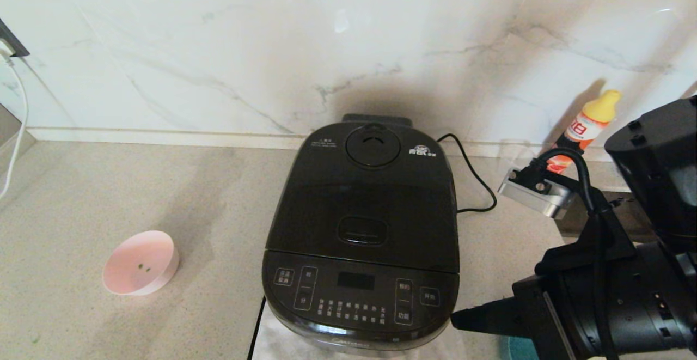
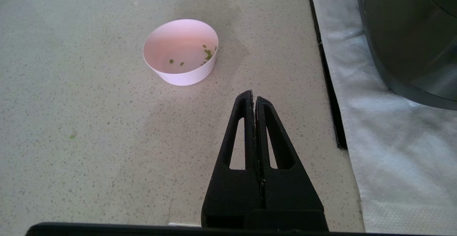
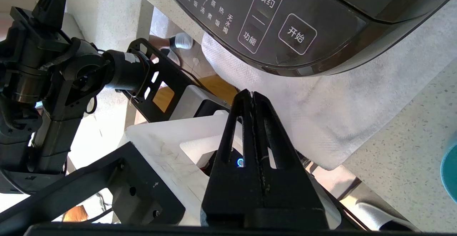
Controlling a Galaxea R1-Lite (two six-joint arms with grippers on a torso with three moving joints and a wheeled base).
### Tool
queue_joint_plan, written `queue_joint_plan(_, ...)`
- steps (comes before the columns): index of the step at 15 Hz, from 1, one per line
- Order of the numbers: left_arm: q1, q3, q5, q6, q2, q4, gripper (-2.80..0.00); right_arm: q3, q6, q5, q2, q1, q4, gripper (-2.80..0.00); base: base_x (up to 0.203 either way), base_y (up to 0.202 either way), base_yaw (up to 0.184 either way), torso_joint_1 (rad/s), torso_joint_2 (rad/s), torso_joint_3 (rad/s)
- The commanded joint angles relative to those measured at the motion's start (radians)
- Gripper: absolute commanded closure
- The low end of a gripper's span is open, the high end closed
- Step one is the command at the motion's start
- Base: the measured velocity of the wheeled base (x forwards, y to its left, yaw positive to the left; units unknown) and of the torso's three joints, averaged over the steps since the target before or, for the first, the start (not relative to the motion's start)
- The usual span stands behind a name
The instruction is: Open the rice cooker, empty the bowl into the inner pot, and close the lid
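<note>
The lid [image 1: 362, 207] is down on the rice cooker [image 1: 361, 273]; the pink bowl [image 1: 141, 262] holds only scraps. Both grippers, left [image 2: 254, 95] and right [image 3: 249, 95], are pressed closed, empty. Task looks unfinished.

Speckled beige countertop [image 1: 81, 196] meets a white marble-pattern wall [image 1: 218, 38]. White mat [image 2: 385, 132] lies on the counter. Orange bottle [image 1: 585, 126] with yellow cap leans at the wall, far right. White cable [image 1: 19, 126] hangs far left.
</note>
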Motion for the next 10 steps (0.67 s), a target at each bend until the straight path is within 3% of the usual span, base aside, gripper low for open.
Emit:
queue_joint_plan(1,0.000,0.009,0.000,0.000,0.001,-0.001,0.00,0.003,0.004,0.001,0.003,-0.001,0.002,0.00,0.000,0.000,0.000,0.000,0.00,0.000)
queue_joint_plan(10,0.000,0.009,0.000,0.000,0.001,-0.001,0.00,0.019,0.002,-0.005,0.042,-0.009,-0.086,0.00,0.000,0.000,0.000,0.000,0.00,0.000)
